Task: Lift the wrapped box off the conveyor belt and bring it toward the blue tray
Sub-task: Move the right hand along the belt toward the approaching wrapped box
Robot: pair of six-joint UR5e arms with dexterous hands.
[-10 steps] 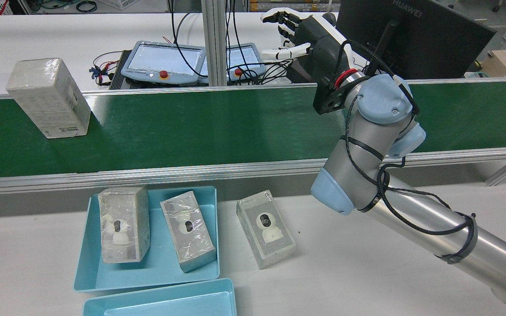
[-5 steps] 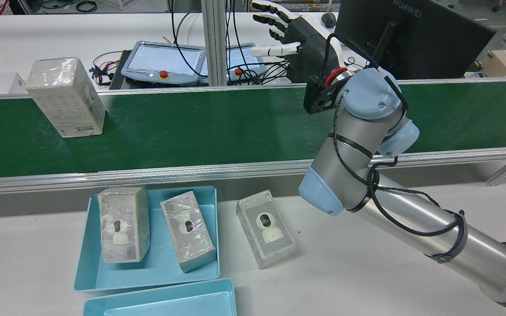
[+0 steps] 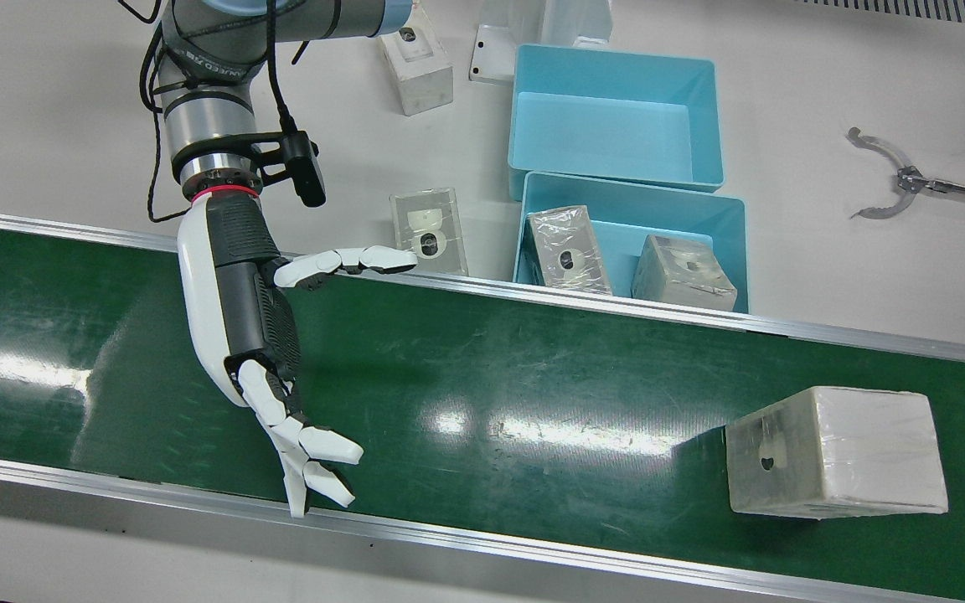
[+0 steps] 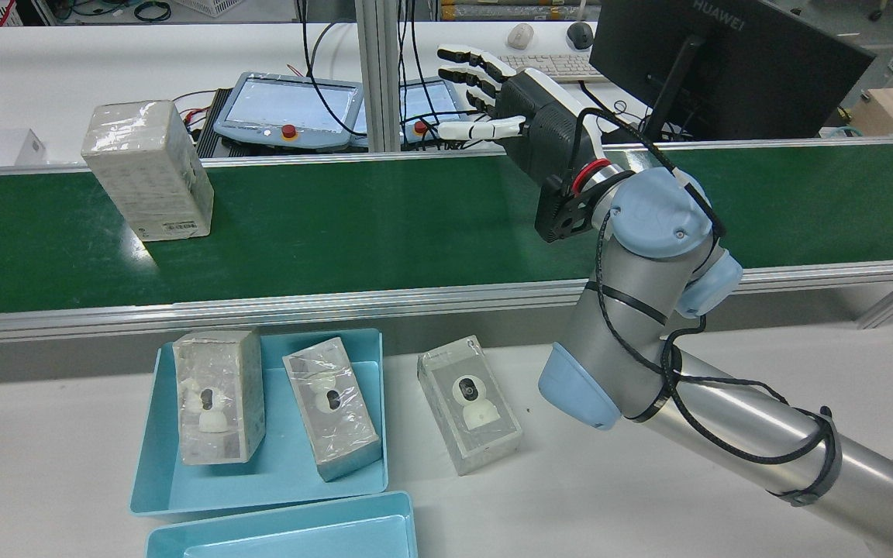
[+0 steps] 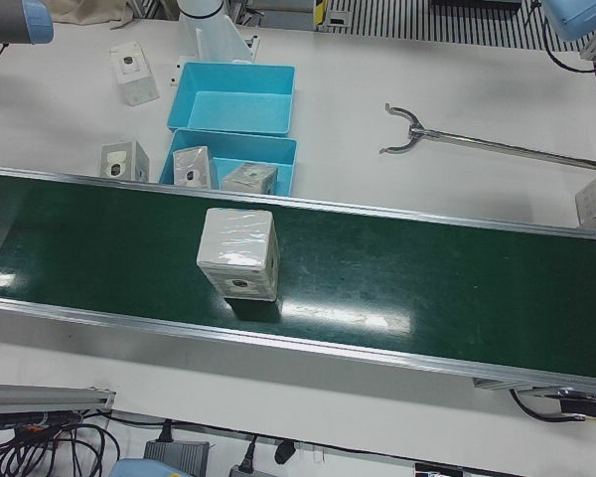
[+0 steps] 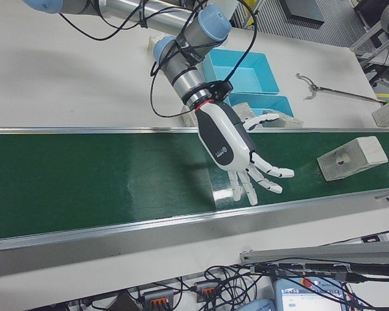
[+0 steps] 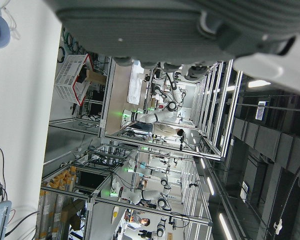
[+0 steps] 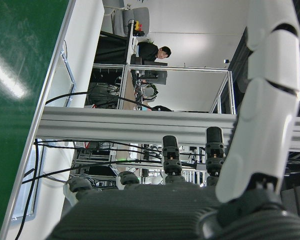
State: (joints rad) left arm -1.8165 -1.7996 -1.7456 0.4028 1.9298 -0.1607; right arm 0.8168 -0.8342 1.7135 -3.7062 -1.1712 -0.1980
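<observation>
The wrapped box [image 4: 148, 170] stands upright on the green conveyor belt [image 4: 384, 225], at its left part in the rear view. It also shows in the front view [image 3: 834, 452] and the left-front view [image 5: 238, 253]. My right hand [image 4: 524, 116] is open with fingers spread, held above the belt's far side, well apart from the box; it also shows in the front view [image 3: 256, 327]. The blue tray [image 4: 276, 473] on the near table holds two wrapped boxes. Only part of my left hand [image 7: 165, 25] shows, in its own view, so its fingers are hidden.
A second, empty blue tray [image 4: 299, 535] sits next to the first. A loose wrapped box [image 4: 470, 403] lies on the table right of the tray. A grabber tool [image 3: 893, 176] lies on the table. Teach pendants [image 4: 287, 108] and a monitor [image 4: 718, 62] stand beyond the belt.
The wrapped box has travelled rightward along the belt in the rear view. My right hand has moved left and down toward the belt, still open.
</observation>
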